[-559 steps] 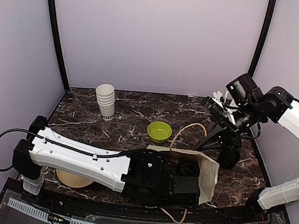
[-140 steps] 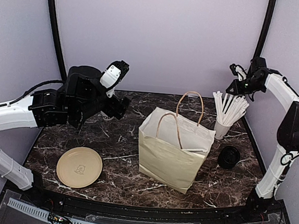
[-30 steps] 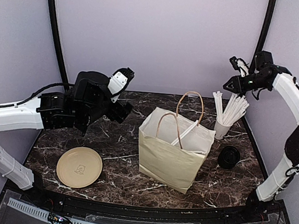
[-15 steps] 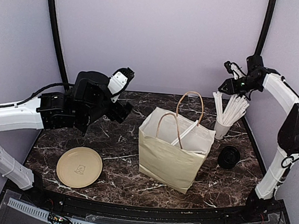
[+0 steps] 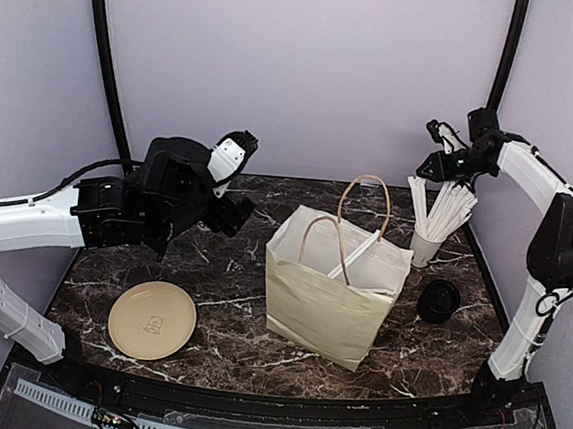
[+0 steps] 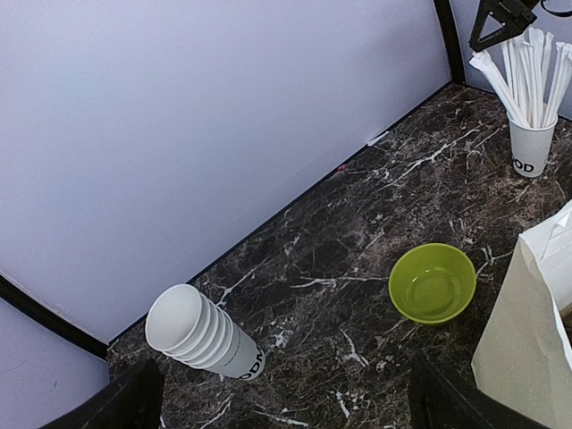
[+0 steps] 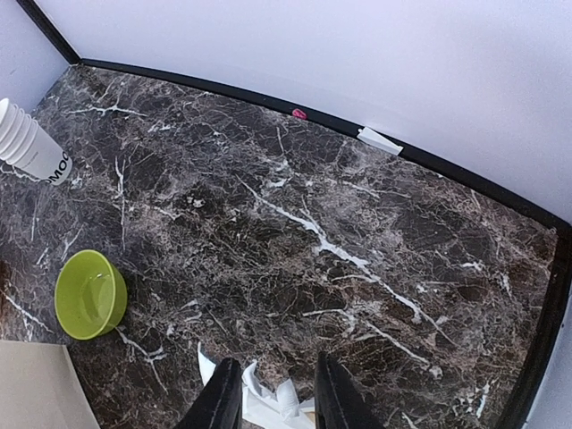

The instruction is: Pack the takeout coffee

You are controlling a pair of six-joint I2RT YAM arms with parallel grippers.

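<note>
status: the takeout coffee (image 5: 440, 300), a small paper cup under a black plastic lid, is inside the tall cream paper bag with twine handles (image 5: 318, 308). It's packed and nothing is holding it, so the main step is done.

The bag is upright with its mouth open, and one white paper-wrapped straw (image 5: 355, 256) leans inside it. Behind the spare black lids on the table is the white cup of wrapped straws (image 5: 430, 232).

The right gripper (image 7: 275, 393) hovers over that cup with its jaws narrowed around the straw tops. Can't tell whether it has pinched one.

The left gripper (image 6: 290, 393) is high over the back-left of the table, jaws wide apart and empty. It looks down on the stack of lidless white cups (image 6: 201, 331) and the lime-green bowl (image 6: 433, 281). The tan round plate (image 5: 153, 320) sits front-left, well apart from everything.

Left to do, my read: deal with the straws.
</note>
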